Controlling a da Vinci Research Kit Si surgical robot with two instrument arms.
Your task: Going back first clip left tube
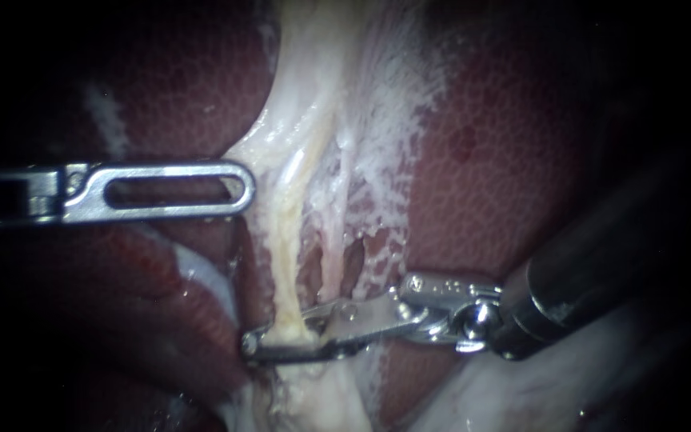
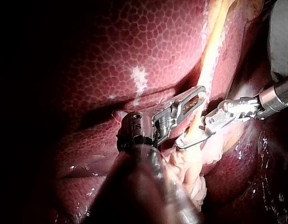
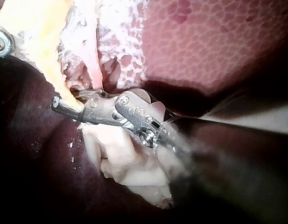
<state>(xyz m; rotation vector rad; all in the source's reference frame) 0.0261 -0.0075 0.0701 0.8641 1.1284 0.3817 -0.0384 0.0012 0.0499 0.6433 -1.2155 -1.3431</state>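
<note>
**Right instrument's hand (image 1: 301, 330) straddling the left tube (image 1: 285, 264), lower centre of the frame**

Its jaws are standing slightly apart with the yellowish tube lying between them, and I am not making out a clip on it. The left instrument's hand (image 1: 161, 192) is lying at middle left with its jaws closed on the edge of the pale tissue, holding it. Backing out is looking risky: a jaw catching the tube or the webbed tissue (image 1: 377, 160) beside it would be dragging, tearing, or loosening any clip.
</note>
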